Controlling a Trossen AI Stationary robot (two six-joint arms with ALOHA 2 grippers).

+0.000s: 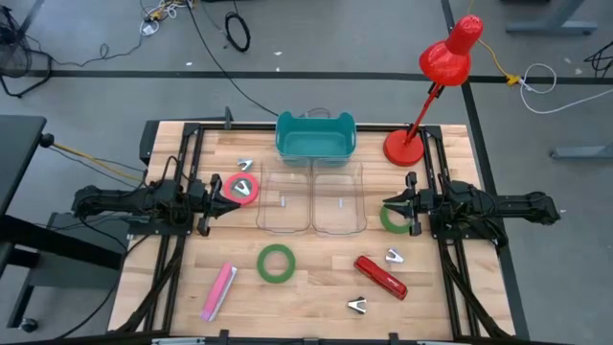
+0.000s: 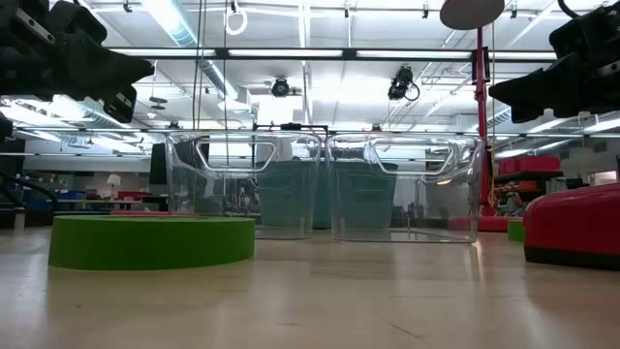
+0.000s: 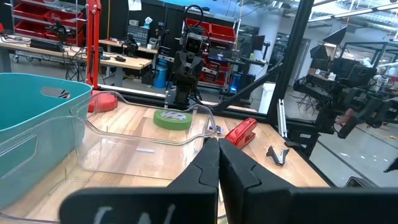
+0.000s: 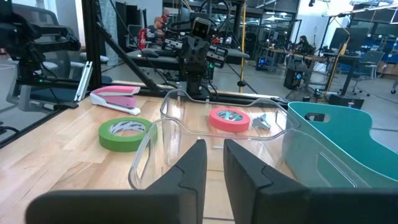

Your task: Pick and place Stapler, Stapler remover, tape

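Observation:
A red-pink tape (image 1: 243, 187) lies flat on the table just ahead of my left gripper (image 1: 226, 195), which hangs shut and level above the table. One green tape (image 1: 276, 263) lies flat toward the near side. Another green tape (image 1: 393, 218) lies below my right gripper (image 1: 388, 206), whose fingers stand a little apart around nothing. A red stapler (image 1: 381, 276) and a pink stapler (image 1: 219, 290) lie near the front edge. Small metal staple removers (image 1: 394, 256) (image 1: 358, 305) (image 1: 246, 165) lie scattered on the table.
Two clear bins (image 1: 311, 199) stand side by side at the table's middle, between the grippers. A teal bin (image 1: 316, 134) stands behind them at the far edge. A red desk lamp (image 1: 406, 146) stands at the far right. Bare wood shows along the near edge.

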